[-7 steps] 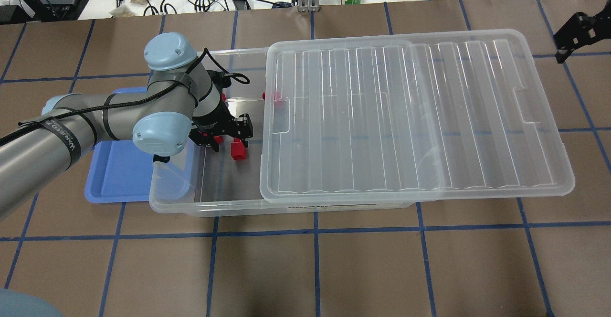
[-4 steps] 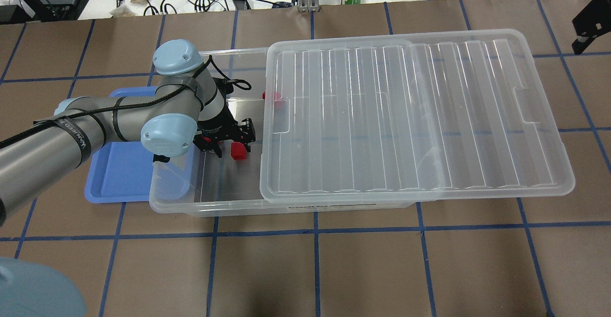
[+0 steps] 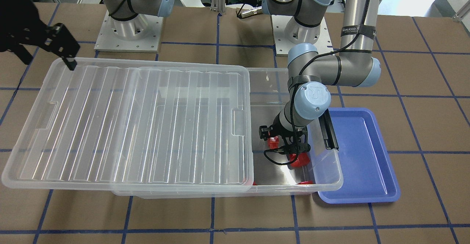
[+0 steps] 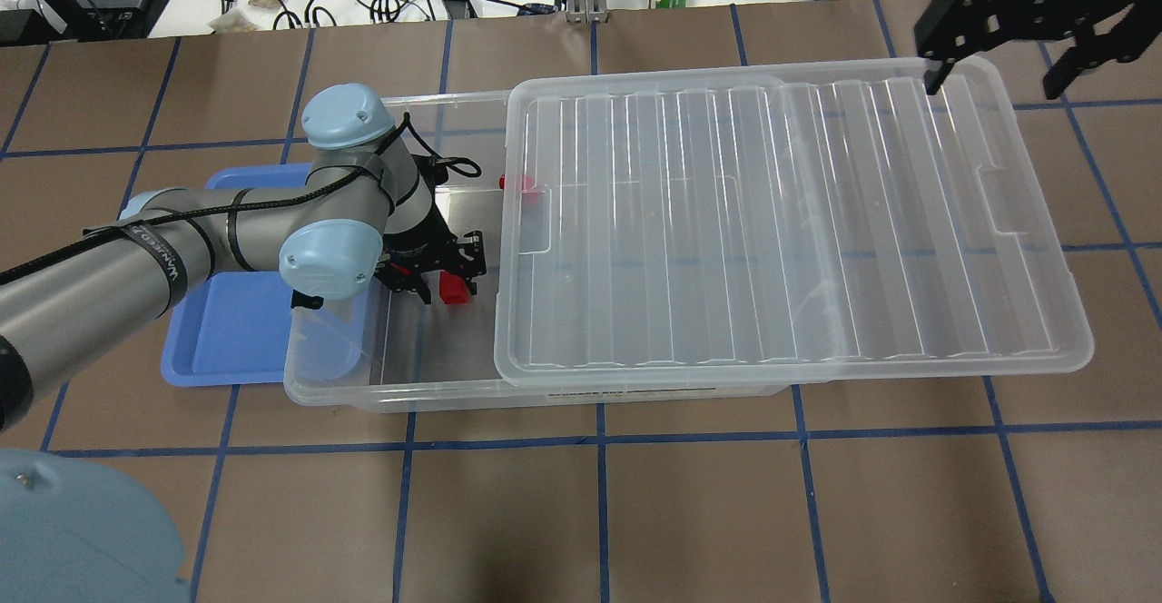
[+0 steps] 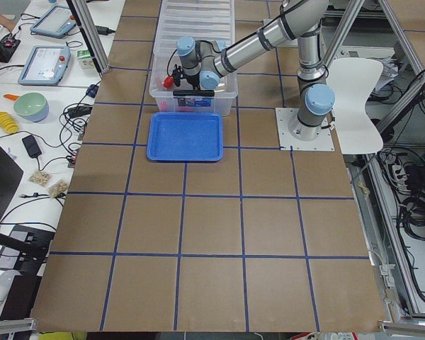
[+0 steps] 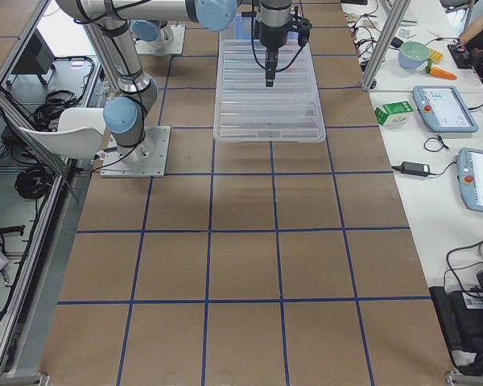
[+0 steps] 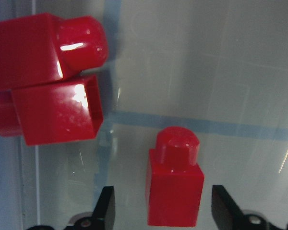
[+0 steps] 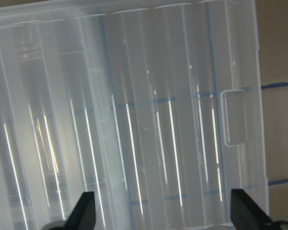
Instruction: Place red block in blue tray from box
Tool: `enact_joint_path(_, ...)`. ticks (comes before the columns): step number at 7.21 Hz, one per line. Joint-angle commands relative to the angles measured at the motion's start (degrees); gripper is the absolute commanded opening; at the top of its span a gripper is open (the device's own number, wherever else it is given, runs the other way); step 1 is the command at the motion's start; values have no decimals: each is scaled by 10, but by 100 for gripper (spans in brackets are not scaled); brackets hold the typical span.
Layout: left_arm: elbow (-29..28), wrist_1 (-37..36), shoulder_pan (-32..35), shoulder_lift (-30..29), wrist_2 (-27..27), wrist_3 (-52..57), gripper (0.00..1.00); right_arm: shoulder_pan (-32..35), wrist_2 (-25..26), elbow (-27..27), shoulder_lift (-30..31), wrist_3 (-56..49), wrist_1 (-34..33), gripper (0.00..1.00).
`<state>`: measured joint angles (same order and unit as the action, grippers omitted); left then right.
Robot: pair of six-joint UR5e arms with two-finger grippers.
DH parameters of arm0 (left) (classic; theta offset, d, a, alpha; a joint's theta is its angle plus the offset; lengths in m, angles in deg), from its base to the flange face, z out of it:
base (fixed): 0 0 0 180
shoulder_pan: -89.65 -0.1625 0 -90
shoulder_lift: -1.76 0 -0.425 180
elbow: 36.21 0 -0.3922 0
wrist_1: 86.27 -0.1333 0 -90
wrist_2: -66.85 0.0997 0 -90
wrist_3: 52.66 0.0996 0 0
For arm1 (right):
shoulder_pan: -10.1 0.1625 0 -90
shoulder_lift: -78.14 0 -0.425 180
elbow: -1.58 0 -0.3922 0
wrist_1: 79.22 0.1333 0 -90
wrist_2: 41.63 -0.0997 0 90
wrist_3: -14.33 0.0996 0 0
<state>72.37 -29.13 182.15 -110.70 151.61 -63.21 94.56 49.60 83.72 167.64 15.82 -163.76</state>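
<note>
The red block point(image 7: 174, 184) stands on the box floor between my left gripper's point(image 7: 164, 213) open fingers, stub end away from the wrist; nothing is gripped. Overhead, the left gripper point(image 4: 434, 281) is down inside the uncovered end of the box point(image 4: 390, 394), with the red block point(image 4: 451, 289) at its tips. From the front, the block point(image 3: 272, 142) shows beside the gripper point(image 3: 284, 141). The blue tray point(image 4: 227, 331) lies empty against the box's left end. My right gripper point(image 4: 994, 72) is open and empty above the lid's far right corner.
The ribbed lid point(image 4: 781, 222) is slid right and covers most of the box. Two more red blocks lie side by side near the gripper. Another red bit point(image 4: 519, 182) sits by the lid's edge. The black latch bar point(image 3: 328, 133) hangs between box and tray.
My left gripper has moved slightly down and closer around the red block. My right gripper has come in from the right edge to above the lid's far corner.
</note>
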Motion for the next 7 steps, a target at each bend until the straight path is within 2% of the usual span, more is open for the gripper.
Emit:
enact_joint_path(1, -5, -1, 0, 0, -1, -1, 0, 60, 0, -1, -16, 62, -9, 100)
enact_joint_path(3, -11, -1, -3, 13, -1, 0, 0, 60, 1, 5, -20, 56, -45, 100)
enact_joint_path(4, -37, 15, -4, 23, 3, 2, 0, 60, 2, 7, -21, 56, -56, 100)
enact_joint_path(7, -134, 172, -8, 54, 5, 2, 0, 60, 2, 7, -21, 55, -55, 100)
